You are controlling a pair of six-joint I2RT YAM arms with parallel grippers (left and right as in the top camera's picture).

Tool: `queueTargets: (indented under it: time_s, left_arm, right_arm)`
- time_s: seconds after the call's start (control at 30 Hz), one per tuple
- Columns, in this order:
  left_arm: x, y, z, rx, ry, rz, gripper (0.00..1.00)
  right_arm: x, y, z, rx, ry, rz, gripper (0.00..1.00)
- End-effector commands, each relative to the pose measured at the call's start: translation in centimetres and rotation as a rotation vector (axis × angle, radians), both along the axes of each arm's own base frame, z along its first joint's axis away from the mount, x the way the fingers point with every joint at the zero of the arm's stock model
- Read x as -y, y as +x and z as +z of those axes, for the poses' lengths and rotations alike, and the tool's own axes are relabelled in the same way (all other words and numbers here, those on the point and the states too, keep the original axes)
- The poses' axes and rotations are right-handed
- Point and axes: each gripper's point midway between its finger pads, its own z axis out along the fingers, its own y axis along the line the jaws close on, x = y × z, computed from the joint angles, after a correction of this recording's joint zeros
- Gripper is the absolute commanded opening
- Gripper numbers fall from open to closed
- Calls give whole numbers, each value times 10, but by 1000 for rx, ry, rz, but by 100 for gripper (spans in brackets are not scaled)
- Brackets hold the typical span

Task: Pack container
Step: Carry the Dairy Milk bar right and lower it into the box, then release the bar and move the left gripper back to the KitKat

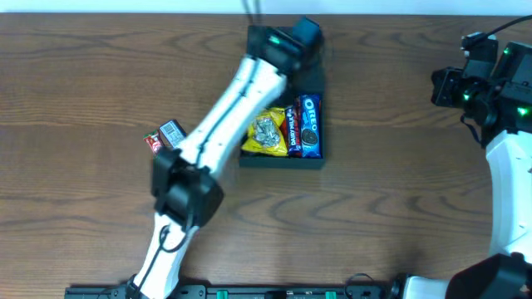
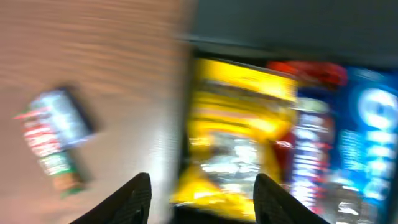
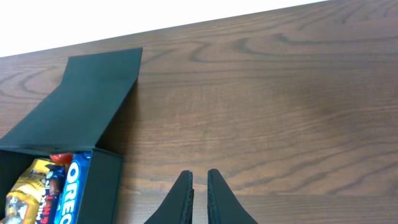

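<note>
Overhead, left arm (image 1: 224, 108) stretched over container (image 1: 281, 164)

Table (image 1: 399, 166): brown wood-grain top. Entry one: container (image 1: 281, 164), a dark grey-green cardboard box sitting flat on the table near the middle, toward the far edge. Its hinged lid (image 3: 93, 99) is open and stretches away from the box toward that edge. Entry two: two small snack packets lying loose on the bare wood left of the box and apart from it, a red packet (image 1: 154, 142) and a dark packet (image 1: 172, 130) with a pale label, side by side and touching.
</note>
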Motion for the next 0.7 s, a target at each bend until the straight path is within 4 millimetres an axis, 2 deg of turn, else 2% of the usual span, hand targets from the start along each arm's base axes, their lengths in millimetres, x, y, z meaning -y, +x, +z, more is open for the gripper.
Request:
queueTargets:
  time_s: [0.0, 0.1, 0.2, 0.27, 0.47, 0.67]
  left_arm:
    - [-85, 10, 48, 99, 100, 203, 54]
    - [-137, -1, 50, 25, 128, 331, 53]
    - [-161, -5, 49, 1, 126, 403, 53]
    - [-165, -4, 38, -34, 91, 428, 54]
    - [-151, -10, -26, -164, 1, 440, 47]
    - [-154, -20, -63, -186, -61, 463, 48]
  right_arm:
    - [1, -2, 12, 28, 2, -9, 9]
    - [1, -2, 12, 28, 2, -9, 9]
    - [1, -1, 12, 29, 2, -9, 9]
    - [1, -1, 12, 29, 2, -9, 9]
    - [2, 0, 14, 39, -1, -8, 10]
    - [2, 1, 16, 47, -4, -8, 10]
